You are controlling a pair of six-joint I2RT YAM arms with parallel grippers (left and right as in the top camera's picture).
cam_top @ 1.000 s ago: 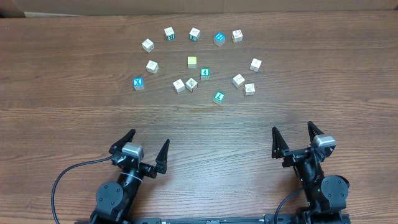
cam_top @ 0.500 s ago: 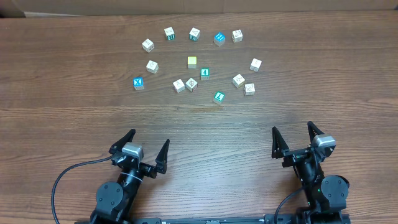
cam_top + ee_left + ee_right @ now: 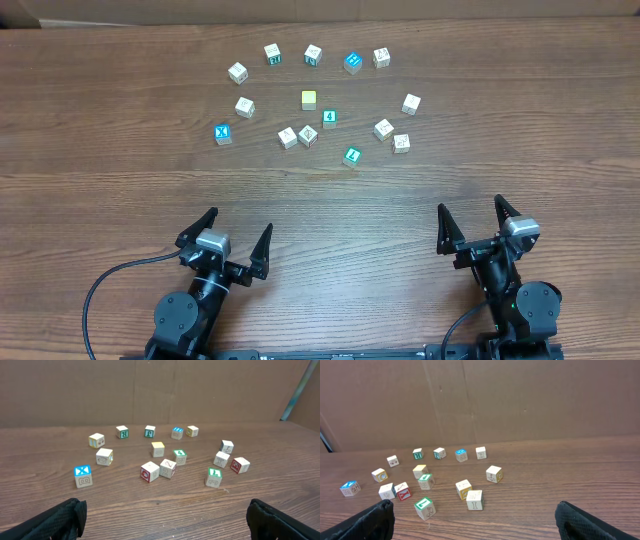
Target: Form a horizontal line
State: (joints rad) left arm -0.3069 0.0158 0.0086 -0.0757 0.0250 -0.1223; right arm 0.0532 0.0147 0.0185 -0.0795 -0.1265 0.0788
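Small cubes lie scattered at the far middle of the table, in no row. The pale yellow cube [image 3: 309,99] [image 3: 157,449] [image 3: 420,471] sits near the centre of the scatter. Two whitish wooden cubes [image 3: 288,137] [image 3: 307,135] touch just in front of it, and another whitish cube [image 3: 245,106] lies to the left. More whitish ones [image 3: 384,128] [image 3: 401,143] lie to the right. My left gripper [image 3: 240,222] [image 3: 165,515] and right gripper [image 3: 470,205] [image 3: 474,512] both stand open and empty near the front edge, well short of the cubes.
A bright blue cube [image 3: 223,132] lies at the left of the scatter and another blue cube [image 3: 352,62] in the back row. Green-faced cubes [image 3: 329,117] [image 3: 351,155] sit among the whitish ones. A cardboard wall [image 3: 150,390] closes the back of the wooden table [image 3: 100,150].
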